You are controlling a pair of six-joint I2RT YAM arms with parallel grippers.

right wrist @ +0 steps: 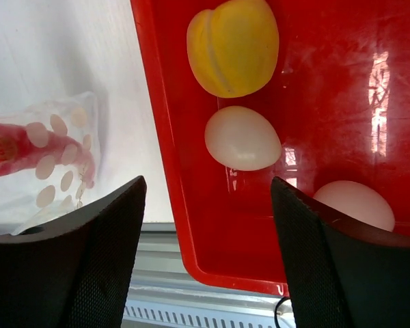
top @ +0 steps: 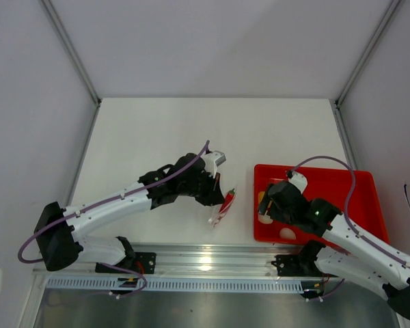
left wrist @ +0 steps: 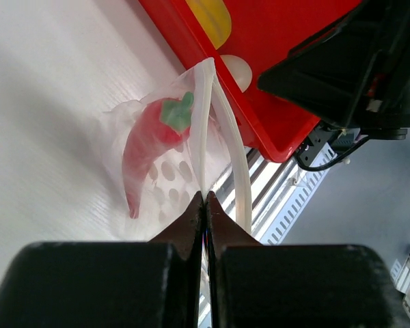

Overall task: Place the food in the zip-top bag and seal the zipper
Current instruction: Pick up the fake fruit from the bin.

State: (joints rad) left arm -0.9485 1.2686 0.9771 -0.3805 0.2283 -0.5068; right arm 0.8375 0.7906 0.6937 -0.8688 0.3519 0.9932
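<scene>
The left gripper (left wrist: 205, 199) clamps the zip-top bag (left wrist: 169, 179) by its rim — the right gripper (right wrist: 206, 182), jaws spread wide, should centre on the white egg (right wrist: 242, 138), then close gently.

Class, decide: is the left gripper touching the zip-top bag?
Touching. The left wrist view shows the left gripper shut, its jaws pinching the pale rim of the zip-top bag.
</scene>
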